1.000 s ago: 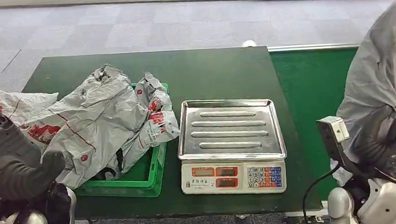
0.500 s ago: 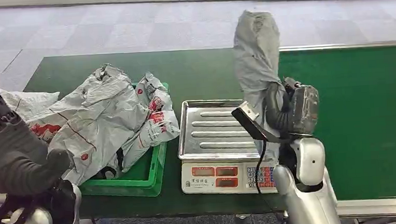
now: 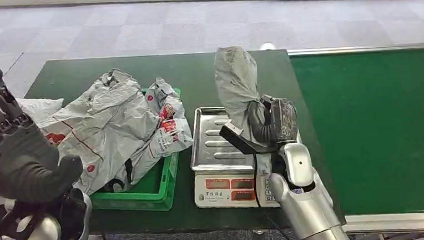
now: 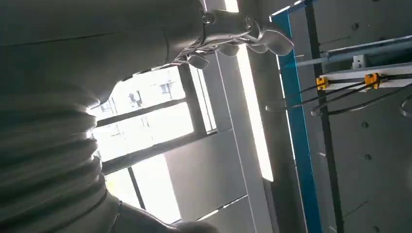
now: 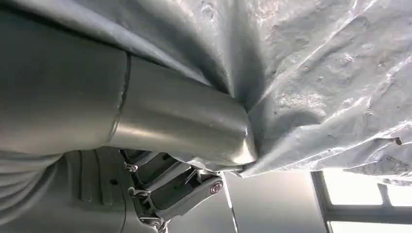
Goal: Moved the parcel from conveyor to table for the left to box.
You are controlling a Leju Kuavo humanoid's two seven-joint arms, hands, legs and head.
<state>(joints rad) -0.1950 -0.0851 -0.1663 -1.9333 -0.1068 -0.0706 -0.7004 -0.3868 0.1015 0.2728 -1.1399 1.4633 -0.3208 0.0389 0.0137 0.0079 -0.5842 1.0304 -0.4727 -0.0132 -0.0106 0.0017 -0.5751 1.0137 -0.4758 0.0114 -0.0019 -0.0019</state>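
Observation:
A grey plastic parcel (image 3: 236,82) stands upright in my right hand (image 3: 273,122), which grips its lower part above the steel pan of the scale (image 3: 217,147). In the right wrist view the crumpled grey parcel (image 5: 311,82) is pressed against my thumb (image 5: 184,121). My left hand (image 3: 17,157) is raised at the near left with its fingers spread and nothing in it. The green box (image 3: 147,193) on the left of the table is heaped with several grey parcels (image 3: 110,132).
The dark green table (image 3: 196,76) carries the box and the scale, whose display and keypad (image 3: 247,187) face me. The green conveyor (image 3: 377,132) runs along the right side. A white parcel (image 3: 23,112) lies at the table's left edge.
My right arm has carried the parcel leftward from the conveyor side to above the scale pan. My left hand has barely moved.

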